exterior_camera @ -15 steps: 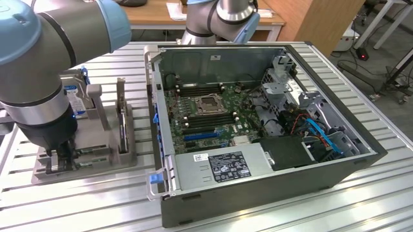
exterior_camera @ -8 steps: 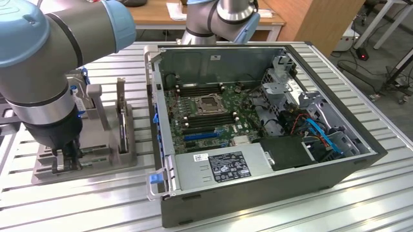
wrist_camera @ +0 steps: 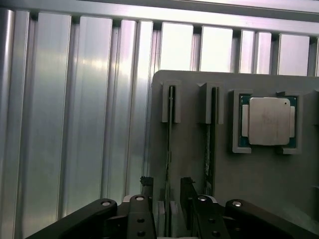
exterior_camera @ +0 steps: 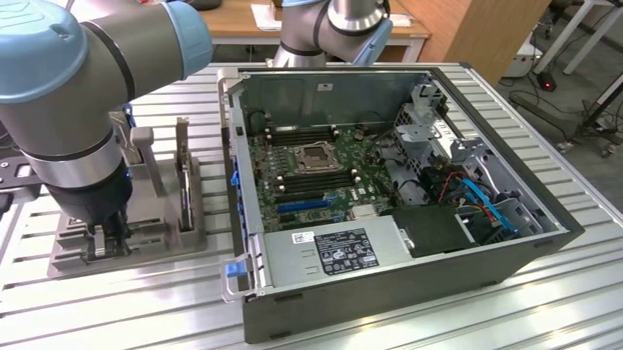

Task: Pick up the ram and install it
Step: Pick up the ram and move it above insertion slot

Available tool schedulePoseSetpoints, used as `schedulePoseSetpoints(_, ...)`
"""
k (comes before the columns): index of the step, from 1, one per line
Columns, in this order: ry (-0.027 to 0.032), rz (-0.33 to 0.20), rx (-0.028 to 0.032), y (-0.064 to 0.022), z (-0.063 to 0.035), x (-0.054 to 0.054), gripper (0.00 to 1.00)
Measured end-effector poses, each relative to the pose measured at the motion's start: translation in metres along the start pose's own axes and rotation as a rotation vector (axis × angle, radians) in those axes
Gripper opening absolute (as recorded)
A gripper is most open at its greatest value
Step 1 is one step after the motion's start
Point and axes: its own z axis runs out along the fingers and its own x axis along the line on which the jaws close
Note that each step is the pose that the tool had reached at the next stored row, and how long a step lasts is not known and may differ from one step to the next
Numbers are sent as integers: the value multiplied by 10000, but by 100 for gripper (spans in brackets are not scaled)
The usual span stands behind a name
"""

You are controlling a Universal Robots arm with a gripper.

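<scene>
Ram [wrist_camera: 170, 149] nearest your gripper [wrist_camera: 166, 188] stood on edge in the outermost slot of the grey holder [wrist_camera: 192, 159]. Its twin [wrist_camera: 212, 139] stood in the next slot just beside it, and the processor chip [wrist_camera: 269, 121] lay in a square recess past that. You had the gripper [exterior_camera: 102, 237] low over the holder with its jaws part open. The fingers [wrist_camera: 187, 191] stood either side of the stick and gripped nothing. The holder sat on the slatted aluminium table [wrist_camera: 75, 124], beside the open computer case [exterior_camera: 389, 299] with its motherboard [exterior_camera: 311, 171] bare.

Ram [wrist_camera: 170, 129]: thin stick, standing on edge in holder [wrist_camera: 259, 174] slot.
</scene>
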Motion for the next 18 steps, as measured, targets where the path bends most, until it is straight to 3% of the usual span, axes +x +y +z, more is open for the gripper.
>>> schedulePoseSetpoints(4,0,0,1,-38,5,2,35)
schedulePoseSetpoints(16,0,0,0,-40,5,3,33)
schedulePoseSetpoints(17,0,0,0,-40,5,3,26)
schedulePoseSetpoints(18,0,0,0,-40,5,3,26)
